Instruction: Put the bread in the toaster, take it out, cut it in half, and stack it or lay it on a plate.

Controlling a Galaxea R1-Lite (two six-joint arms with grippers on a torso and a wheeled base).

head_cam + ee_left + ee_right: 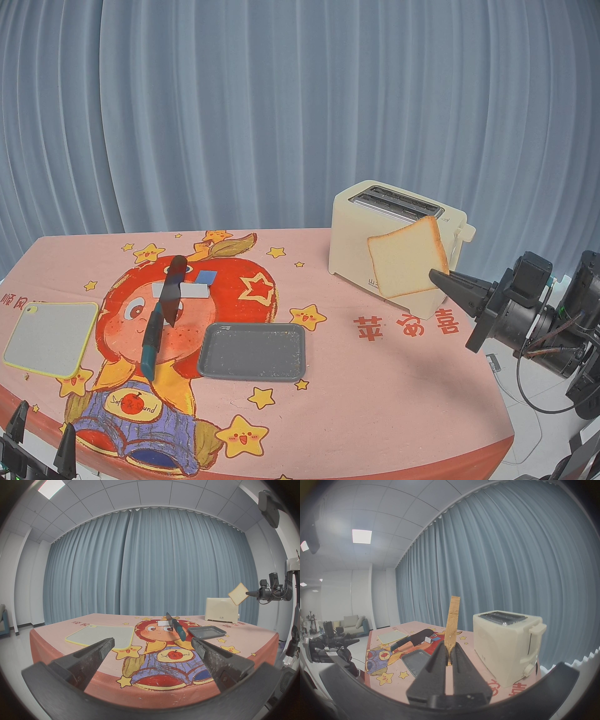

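My right claw clamped on flat square bread slice corner beside boxy cream toaster; left claw spread apart.

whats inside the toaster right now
Nothing sticks up from the two slots of the toaster, but their depths are hidden. The bread slice is outside, pinched at one corner by the right gripper, in the air near the toaster.

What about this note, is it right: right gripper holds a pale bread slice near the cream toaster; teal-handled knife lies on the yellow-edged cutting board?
One error: the head view shows the teal-handled knife on the pink tablecloth beside the yellow-edged cutting board, not on it. The right gripper does hold the pale bread slice near the cream toaster.
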